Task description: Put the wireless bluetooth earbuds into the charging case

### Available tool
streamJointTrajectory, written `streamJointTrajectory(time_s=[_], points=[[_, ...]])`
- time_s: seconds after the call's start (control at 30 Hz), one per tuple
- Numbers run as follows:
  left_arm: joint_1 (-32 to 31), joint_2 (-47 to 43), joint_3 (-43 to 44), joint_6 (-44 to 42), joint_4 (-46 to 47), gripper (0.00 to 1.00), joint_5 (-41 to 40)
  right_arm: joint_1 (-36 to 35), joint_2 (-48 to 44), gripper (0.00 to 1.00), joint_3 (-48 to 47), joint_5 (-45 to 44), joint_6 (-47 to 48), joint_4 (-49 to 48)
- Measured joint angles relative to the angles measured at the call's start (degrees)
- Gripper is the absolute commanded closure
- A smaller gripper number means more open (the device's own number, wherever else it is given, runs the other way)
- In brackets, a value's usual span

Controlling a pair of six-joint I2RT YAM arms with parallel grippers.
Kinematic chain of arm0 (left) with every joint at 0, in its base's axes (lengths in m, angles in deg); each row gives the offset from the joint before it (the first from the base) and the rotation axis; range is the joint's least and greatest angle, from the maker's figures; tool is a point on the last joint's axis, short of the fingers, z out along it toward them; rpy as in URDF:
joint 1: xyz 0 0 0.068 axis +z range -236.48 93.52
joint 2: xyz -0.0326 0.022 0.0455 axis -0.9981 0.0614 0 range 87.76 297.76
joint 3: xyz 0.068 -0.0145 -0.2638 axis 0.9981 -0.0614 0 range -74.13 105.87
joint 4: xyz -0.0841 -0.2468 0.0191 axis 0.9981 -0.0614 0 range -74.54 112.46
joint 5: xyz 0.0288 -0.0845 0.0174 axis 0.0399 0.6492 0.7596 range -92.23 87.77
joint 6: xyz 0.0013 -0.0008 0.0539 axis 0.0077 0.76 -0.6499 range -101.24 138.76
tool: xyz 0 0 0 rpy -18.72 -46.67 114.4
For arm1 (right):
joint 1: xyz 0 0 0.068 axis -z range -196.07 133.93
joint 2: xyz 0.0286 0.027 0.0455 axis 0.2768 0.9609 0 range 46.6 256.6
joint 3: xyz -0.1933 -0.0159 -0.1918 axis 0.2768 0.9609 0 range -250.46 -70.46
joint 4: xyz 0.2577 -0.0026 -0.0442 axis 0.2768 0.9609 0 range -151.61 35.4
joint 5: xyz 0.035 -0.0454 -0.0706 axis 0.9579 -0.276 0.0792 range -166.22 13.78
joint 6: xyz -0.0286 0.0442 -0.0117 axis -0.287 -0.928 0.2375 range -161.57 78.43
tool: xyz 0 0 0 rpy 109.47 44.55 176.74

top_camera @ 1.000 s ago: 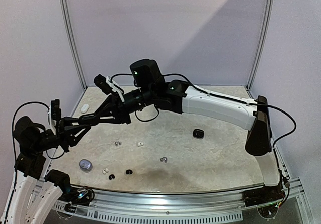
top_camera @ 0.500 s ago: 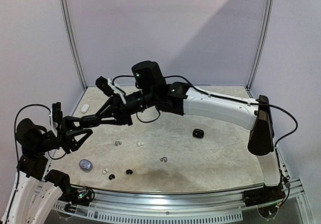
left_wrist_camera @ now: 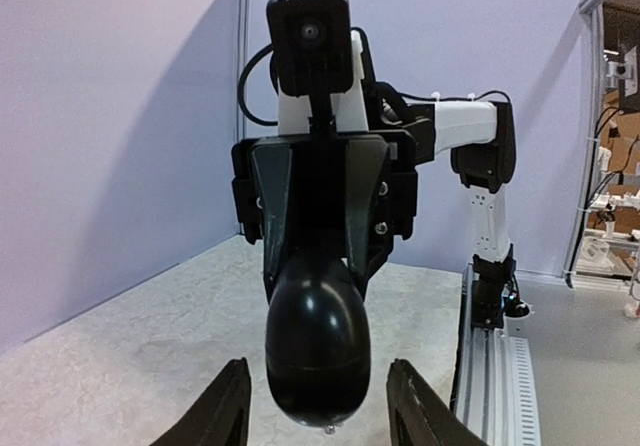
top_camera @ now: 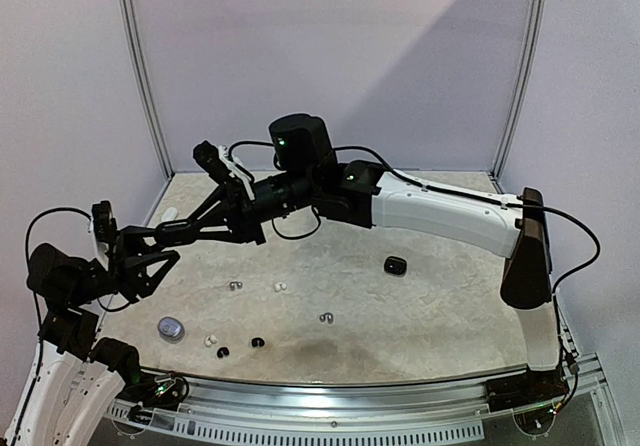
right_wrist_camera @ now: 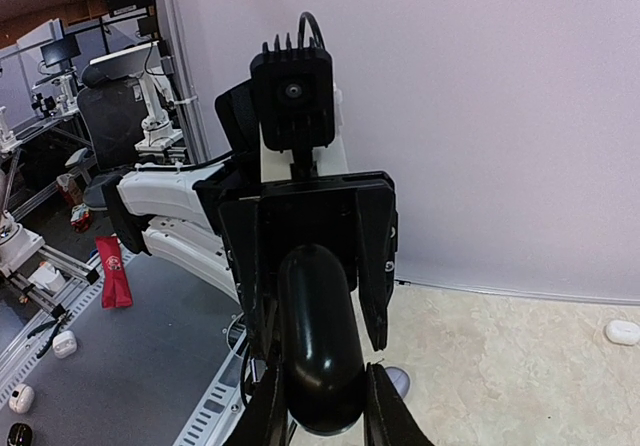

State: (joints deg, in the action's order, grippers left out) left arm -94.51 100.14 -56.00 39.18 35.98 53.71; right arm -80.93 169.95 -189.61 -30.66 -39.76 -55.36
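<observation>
My right gripper (top_camera: 168, 232) reaches across to the far left, above the table, shut on a glossy black egg-shaped charging case (left_wrist_camera: 318, 351). The right wrist view shows my right gripper (right_wrist_camera: 320, 411) with its fingers pressed on both sides of the case (right_wrist_camera: 318, 336). My left gripper (left_wrist_camera: 318, 418) faces it, open, one finger on each side of the case's end without touching. It also shows in the top view (top_camera: 150, 251). Tiny earbuds lie on the table: silvery (top_camera: 236, 286), white (top_camera: 280, 287), silvery (top_camera: 325, 318), white (top_camera: 210, 341), black (top_camera: 222, 351), black (top_camera: 258, 343).
A lilac-grey case (top_camera: 170, 328) lies near the front left and shows in the right wrist view (right_wrist_camera: 395, 379). Another black case (top_camera: 396, 265) lies right of centre. A white case (right_wrist_camera: 622, 332) sits by the back left wall. The front rail (top_camera: 330, 406) borders the table.
My left arm has barely moved. My right gripper has barely moved either, with the black case still in it.
</observation>
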Motion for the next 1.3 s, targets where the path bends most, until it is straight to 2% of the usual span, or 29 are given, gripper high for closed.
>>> streamJointTrajectory(time_s=[0.13,0.3,0.43,0.5,0.6,0.7,0.77,0.9,0.93,1.03,1.3], points=[[0.0,0.11,0.0,2.82,1.66,0.79,-1.2,0.0,0.0,1.0,0.0,0.0,0.0,-0.26],[0.0,0.35,-0.07,4.85,2.38,0.74,-1.53,0.04,0.0,1.0,0.0,-0.33,-0.2,-0.44],[0.0,0.35,-0.07,5.4,2.43,0.84,-1.6,0.04,0.0,1.0,0.0,-0.46,-0.22,-0.5],[0.0,0.35,-0.07,5.68,2.47,0.85,-1.62,0.04,0.0,1.0,0.0,-0.46,-0.24,-0.5],[0.0,0.37,-0.07,6.05,2.56,1.0,-1.64,0.04,0.0,1.0,0.0,-0.48,-0.22,-0.5],[0.0,0.42,-0.07,6.49,2.71,1.0,-1.64,0.02,0.0,1.0,0.0,-0.52,-0.17,-0.5],[0.0,0.5,-0.07,6.93,2.97,1.0,-1.64,0.02,0.0,0.92,0.0,-0.55,-0.13,-0.52],[0.0,0.63,-0.07,6.86,3.23,1.0,-1.75,0.0,0.0,0.63,0.0,-0.9,0.22,-0.72],[0.0,0.63,-0.07,6.05,3.04,1.0,-1.79,-0.02,0.0,0.6,0.0,-1.16,0.5,-0.68],[0.0,0.35,0.15,2.32,0.72,1.0,-2.14,-0.35,0.0,0.54,0.11,-2.58,2.32,-0.15],[-0.02,0.11,0.7,-3.54,-2.67,1.0,-2.25,-1.11,0.0,0.54,0.09,-5.25,4.63,0.24]])
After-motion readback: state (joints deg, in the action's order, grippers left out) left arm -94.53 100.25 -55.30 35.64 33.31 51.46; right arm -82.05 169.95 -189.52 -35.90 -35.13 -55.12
